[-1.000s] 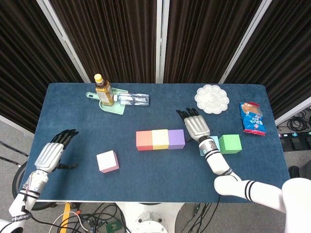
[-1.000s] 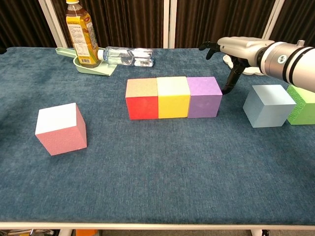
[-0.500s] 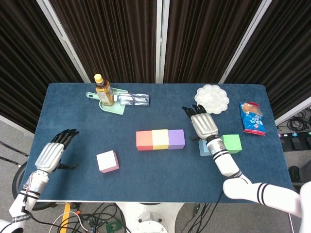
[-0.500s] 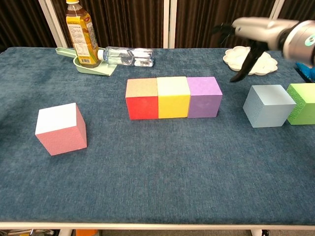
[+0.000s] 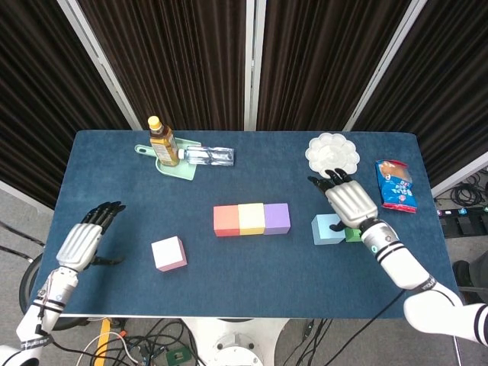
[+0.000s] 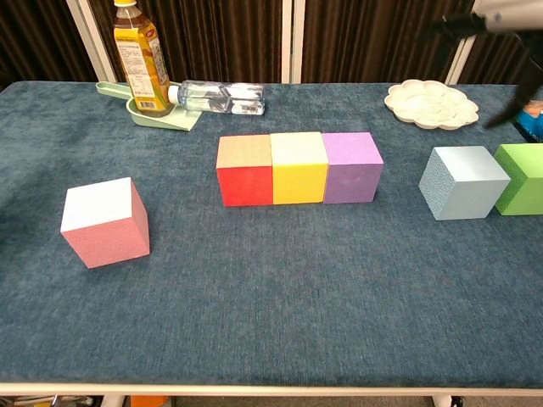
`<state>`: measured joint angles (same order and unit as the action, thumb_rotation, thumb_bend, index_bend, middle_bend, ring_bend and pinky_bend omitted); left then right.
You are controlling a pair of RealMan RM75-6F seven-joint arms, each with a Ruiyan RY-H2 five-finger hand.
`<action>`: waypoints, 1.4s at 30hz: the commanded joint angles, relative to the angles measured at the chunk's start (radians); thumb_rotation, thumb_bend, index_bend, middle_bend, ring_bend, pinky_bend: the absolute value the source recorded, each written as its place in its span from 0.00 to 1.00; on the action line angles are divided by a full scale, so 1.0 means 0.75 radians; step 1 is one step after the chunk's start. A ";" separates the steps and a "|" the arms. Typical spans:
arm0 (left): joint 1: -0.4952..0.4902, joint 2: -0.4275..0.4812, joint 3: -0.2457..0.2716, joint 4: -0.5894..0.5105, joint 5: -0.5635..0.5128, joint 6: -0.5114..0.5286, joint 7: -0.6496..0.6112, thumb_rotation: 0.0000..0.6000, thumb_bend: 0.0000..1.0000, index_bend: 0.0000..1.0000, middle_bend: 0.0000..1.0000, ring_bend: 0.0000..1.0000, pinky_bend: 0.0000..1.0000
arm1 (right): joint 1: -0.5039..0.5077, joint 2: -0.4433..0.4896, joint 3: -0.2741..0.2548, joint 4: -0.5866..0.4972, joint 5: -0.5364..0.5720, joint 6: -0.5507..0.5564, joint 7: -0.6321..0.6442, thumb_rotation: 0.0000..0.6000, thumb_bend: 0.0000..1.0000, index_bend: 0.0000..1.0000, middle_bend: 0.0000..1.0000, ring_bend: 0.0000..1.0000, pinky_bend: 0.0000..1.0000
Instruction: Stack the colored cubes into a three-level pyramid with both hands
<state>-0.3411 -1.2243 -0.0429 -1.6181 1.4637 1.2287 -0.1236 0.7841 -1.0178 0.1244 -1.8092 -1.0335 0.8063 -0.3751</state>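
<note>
A red cube (image 5: 226,219) (image 6: 244,170), a yellow cube (image 5: 251,219) (image 6: 299,166) and a purple cube (image 5: 276,217) (image 6: 351,166) stand touching in a row at the table's middle. A pink cube (image 5: 168,253) (image 6: 105,222) sits alone at the front left. To the right lie a light blue cube (image 5: 327,229) (image 6: 462,181) and a green cube (image 5: 353,234) (image 6: 523,177), side by side. My right hand (image 5: 350,201) (image 6: 501,25) hovers open above the green cube, hiding most of it in the head view. My left hand (image 5: 81,242) hovers open at the table's left edge, holding nothing.
A tea bottle (image 5: 162,142) (image 6: 141,59) stands on a green dustpan (image 5: 178,169) at the back left, with a clear water bottle (image 5: 207,155) (image 6: 216,96) lying beside it. A white palette plate (image 5: 332,154) (image 6: 430,104) and a snack bag (image 5: 396,185) sit at the back right.
My right hand has moved right and risen, from beside the purple cube to over the green cube. The cubes and my left hand have stayed put.
</note>
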 commanded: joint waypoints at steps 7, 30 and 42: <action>-0.009 -0.013 -0.001 -0.037 -0.013 -0.015 0.064 1.00 0.00 0.10 0.05 0.00 0.11 | -0.068 -0.051 -0.098 0.054 -0.092 0.061 -0.065 1.00 0.00 0.00 0.19 0.00 0.00; -0.010 -0.030 0.008 -0.014 -0.027 -0.035 0.067 1.00 0.00 0.10 0.05 0.00 0.11 | -0.114 -0.296 -0.114 0.358 -0.218 0.046 0.148 1.00 0.00 0.00 0.25 0.00 0.00; -0.017 -0.031 0.009 -0.013 -0.032 -0.051 0.071 1.00 0.00 0.10 0.05 0.00 0.11 | -0.144 -0.304 -0.101 0.367 -0.280 0.111 0.176 1.00 0.12 0.00 0.47 0.00 0.00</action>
<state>-0.3540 -1.2472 -0.0361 -1.6277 1.4393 1.1905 -0.0704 0.6803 -1.2526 0.0466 -1.5257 -1.2375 0.8836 -0.2461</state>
